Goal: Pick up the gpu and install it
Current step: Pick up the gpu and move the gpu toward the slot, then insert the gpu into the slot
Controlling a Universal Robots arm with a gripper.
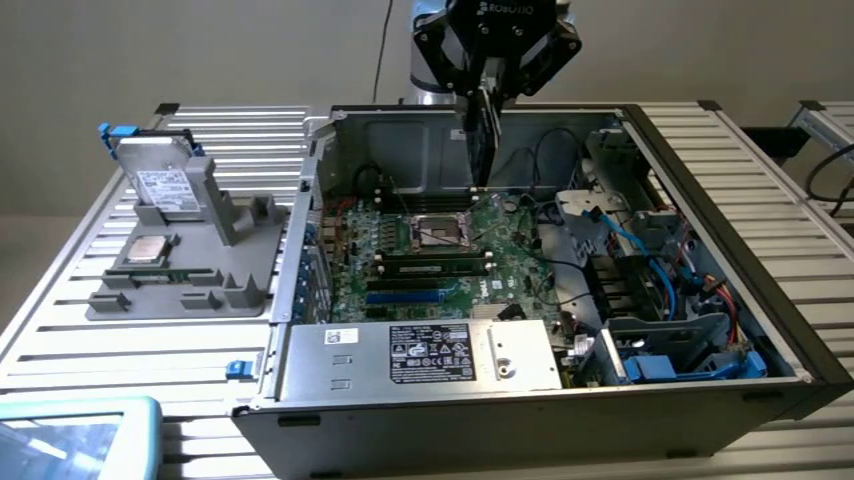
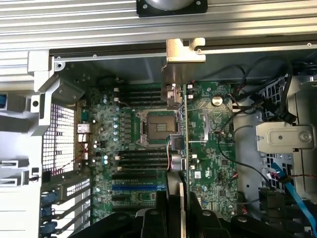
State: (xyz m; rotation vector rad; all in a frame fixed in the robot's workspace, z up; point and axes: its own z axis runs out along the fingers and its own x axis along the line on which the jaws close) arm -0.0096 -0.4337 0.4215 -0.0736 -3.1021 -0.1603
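My gripper hangs above the open computer case, shut on the gpu. The card is thin and dark, held upright on edge, and its lower end sits well above the far part of the green motherboard. In the wrist view the gpu runs edge-on away from my black fingers. Its silver end bracket reaches the case's rear wall. The motherboard lies below, and the empty processor socket sits beside the card's line.
A grey fixture tray on the exterior view's left holds a silver hard drive and a processor chip. The labelled power supply fills the case front. Blue and black cables crowd the drive bay side. A green memory stick sits in a black slot.
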